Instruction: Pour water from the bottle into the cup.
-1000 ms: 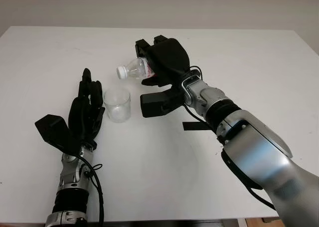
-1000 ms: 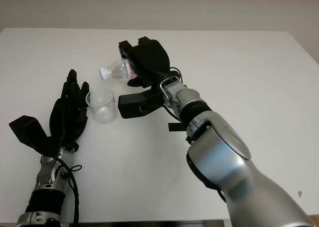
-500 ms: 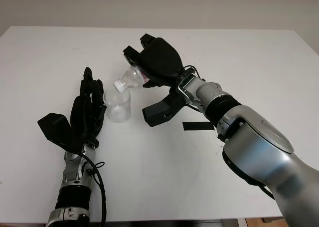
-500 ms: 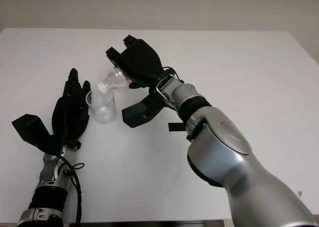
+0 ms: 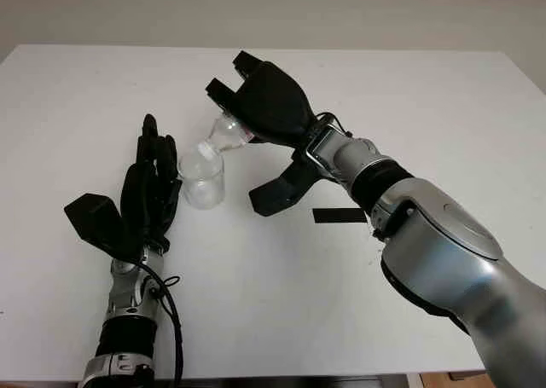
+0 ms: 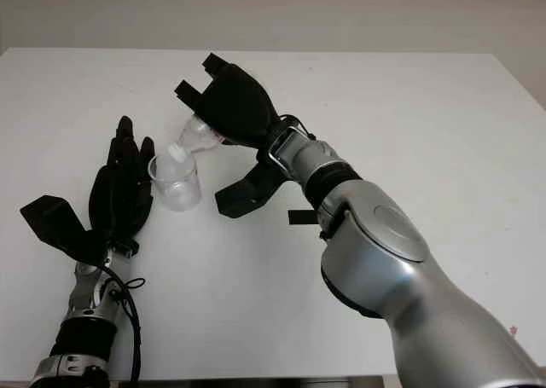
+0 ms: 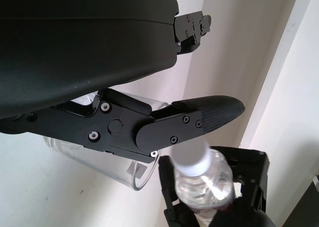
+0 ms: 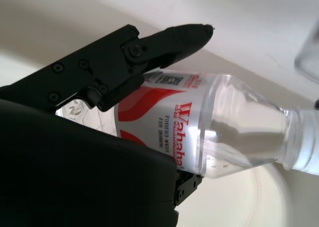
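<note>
A clear plastic cup (image 5: 201, 180) stands on the white table (image 5: 77, 89) left of centre. Just above it my right hand (image 5: 256, 107) is shut on a clear water bottle (image 5: 223, 135) with a red and white label (image 8: 164, 112). The bottle is tipped steeply neck down, and its white cap (image 5: 206, 149) sits at the cup's rim. The cap is still on in the left wrist view, where the bottle (image 7: 202, 179) hangs by the cup (image 7: 104, 157). My left hand (image 5: 152, 183) is open, upright right beside the cup's left side.
A short black strip (image 5: 339, 215) lies on the table to the right of the cup, under my right forearm. The table's far edge runs along the back wall.
My right hand has swung the bottle from lying nearly level to neck down and moved it left, bringing the cap down to the cup's rim. The left hand and cup stayed put.
</note>
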Motion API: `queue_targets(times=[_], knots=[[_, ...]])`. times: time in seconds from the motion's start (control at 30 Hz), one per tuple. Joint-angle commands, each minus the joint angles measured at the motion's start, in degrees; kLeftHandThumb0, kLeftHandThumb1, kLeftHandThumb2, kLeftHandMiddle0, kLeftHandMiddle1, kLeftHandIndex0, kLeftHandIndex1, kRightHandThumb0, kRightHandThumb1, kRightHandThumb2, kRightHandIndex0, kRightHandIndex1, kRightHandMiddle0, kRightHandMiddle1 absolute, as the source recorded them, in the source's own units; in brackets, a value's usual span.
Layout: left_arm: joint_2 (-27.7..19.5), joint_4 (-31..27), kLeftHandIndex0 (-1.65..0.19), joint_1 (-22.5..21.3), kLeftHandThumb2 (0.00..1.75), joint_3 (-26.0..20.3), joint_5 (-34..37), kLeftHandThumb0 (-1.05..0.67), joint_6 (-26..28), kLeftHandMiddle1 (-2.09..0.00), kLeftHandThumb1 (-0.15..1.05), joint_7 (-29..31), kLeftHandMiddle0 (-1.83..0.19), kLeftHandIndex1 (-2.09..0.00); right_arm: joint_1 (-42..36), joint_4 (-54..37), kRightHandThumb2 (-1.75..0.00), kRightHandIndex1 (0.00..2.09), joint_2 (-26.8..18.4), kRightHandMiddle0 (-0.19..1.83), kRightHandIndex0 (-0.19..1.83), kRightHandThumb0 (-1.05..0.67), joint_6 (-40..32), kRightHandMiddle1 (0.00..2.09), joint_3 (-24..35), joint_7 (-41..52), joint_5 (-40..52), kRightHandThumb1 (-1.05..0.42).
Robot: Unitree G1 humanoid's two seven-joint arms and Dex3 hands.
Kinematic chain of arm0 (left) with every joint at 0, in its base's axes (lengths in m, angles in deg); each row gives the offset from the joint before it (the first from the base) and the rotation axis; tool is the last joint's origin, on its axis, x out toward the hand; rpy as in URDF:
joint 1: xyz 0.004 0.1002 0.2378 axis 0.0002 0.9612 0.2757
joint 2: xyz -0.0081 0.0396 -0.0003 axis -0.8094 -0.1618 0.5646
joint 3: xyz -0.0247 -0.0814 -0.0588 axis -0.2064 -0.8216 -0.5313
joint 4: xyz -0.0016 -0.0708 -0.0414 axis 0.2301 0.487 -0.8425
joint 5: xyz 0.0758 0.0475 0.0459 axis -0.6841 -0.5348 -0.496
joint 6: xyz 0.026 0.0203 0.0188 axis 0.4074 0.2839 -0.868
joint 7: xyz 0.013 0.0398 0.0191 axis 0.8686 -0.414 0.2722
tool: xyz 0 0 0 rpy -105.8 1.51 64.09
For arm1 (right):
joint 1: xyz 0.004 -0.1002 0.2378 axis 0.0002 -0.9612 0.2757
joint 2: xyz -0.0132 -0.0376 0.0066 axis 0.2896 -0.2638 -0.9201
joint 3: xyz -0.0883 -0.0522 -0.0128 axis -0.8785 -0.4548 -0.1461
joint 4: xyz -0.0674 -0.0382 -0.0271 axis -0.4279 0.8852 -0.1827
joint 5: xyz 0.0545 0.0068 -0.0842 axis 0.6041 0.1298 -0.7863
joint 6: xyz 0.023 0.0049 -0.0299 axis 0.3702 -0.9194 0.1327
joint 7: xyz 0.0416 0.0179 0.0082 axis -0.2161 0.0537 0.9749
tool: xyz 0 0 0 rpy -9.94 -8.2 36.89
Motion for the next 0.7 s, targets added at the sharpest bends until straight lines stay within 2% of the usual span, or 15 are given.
queue_targets(times=[0.0,0.07,0.13,0.27,0.33,0.47,0.67], knots=[[0.63,1.05,0.17,0.9,0.63,-0.1,0.23,-0.69,0.25,-0.05,1.05,0.08,0.15,-0.05,-0.14,-0.74,-0.32,2.09,1.01,0.46,1.21,-0.46,2.24,2.08,5.6,3.28,5.93,-1.05],[0.63,1.11,0.17,0.86,0.63,-0.13,0.28,-0.69,0.41,-0.05,1.05,0.1,0.15,-0.05,-0.68,-0.98,-0.31,2.09,1.83,0.7,1.25,-0.43,2.76,2.09,9.62,5.59,10.65,-1.05],[0.52,1.15,0.18,0.89,0.62,-0.1,0.23,-0.69,0.37,-0.05,1.05,0.23,0.15,-0.05,-1.04,-1.17,-0.34,2.09,2.53,0.78,1.28,-0.43,3.48,2.09,13.59,9.2,15.26,-1.05],[0.43,1.04,0.17,0.92,0.62,-0.21,0.36,-0.69,0.48,-0.05,1.05,0.35,0.14,-0.05,-1.79,-1.72,-0.33,2.09,3.3,0.83,1.22,-0.44,5.08,2.09,19.97,13.86,22.36,-1.05],[0.33,1.07,0.17,0.92,0.62,-0.24,0.33,-0.69,0.51,-0.05,1.05,0.4,0.14,-0.05,-2.13,-1.94,-0.34,2.09,3.39,0.86,1.27,-0.43,5.91,2.09,22.42,16.21,25.05,-1.05],[0.04,0.84,0.17,1.05,0.63,-0.27,0.15,-0.69,0.78,-0.05,1.05,0.48,0.14,-0.05,-2.76,-2.21,-0.41,2.09,3.18,0.9,1.33,-0.45,5.82,2.09,25.15,19.8,27.86,-1.05],[-0.33,0.04,0.18,1.42,0.63,-0.39,0.17,-0.69,1.0,-0.05,1.05,0.93,0.15,-0.05,-5.27,-3.0,-0.41,2.09,2.38,0.91,1.35,-0.45,5.07,2.09,30.02,25.69,32.78,-1.05]])
